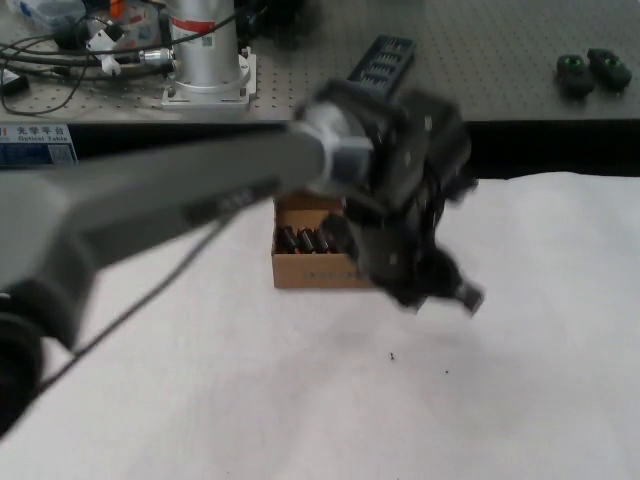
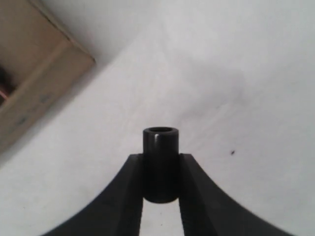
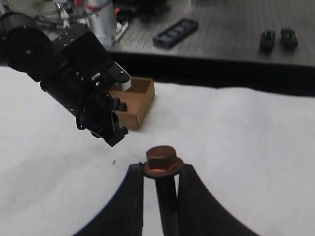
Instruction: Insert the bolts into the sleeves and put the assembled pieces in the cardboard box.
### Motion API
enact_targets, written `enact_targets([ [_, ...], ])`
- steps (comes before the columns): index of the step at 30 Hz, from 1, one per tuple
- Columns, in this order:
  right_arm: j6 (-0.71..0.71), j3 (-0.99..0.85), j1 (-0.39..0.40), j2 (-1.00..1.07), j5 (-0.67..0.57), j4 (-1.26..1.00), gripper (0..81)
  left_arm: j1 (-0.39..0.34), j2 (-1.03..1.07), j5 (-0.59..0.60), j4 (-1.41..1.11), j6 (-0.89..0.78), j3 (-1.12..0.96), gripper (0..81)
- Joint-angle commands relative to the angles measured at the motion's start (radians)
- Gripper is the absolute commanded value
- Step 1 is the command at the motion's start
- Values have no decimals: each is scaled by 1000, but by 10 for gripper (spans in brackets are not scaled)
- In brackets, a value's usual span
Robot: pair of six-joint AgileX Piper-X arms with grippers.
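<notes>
The coming move turns on lining up two axes: the shank of the bolt (image 3: 163, 161) and the bore of the sleeve (image 2: 160, 142). The left gripper (image 2: 161, 169) hangs over the white cloth (image 1: 500, 400) just beside the cardboard box (image 3: 139, 105), off the box's corner nearest the arms. Its fingers are closed most of the way, pinching the black sleeve by its sides. The sleeve pokes out past the fingertips, and its open end shows as a dark ring facing out and unblocked.

The right gripper (image 3: 161, 172) sits farther from the cardboard box, on the side away from the grey bench behind it. The left gripper lies between it and the box. Its fingers are narrowed onto the bolt, with the copper-coloured flanged hex head resting at the fingertips and the shank running back between them. The shank's tip is cut off by the frame edge, so I cannot tell how much of it is free.

By my judgement the two parts are well apart and their axes are not yet in line, so one wrist must turn before the shank can meet the bore. The left arm is the nearer to the box, which already holds several dark pieces (image 1: 305, 240); whether they are assembled is too small to tell
</notes>
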Motion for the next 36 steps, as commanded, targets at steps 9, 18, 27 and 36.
enact_targets([
  [9,-92,-2,-6,185,-92,-316,29,9,-293,138,-205,-84,95,6],
  [18,-149,-2,-6,334,-205,-466,29,12,-633,212,-607,-151,632,6],
  [27,-133,-2,-6,478,-545,-650,29,12,-1003,314,-915,-202,1075,6],
  [36,20,-2,13,693,-835,-911,29,12,-1273,382,-957,-202,1245,6],
])
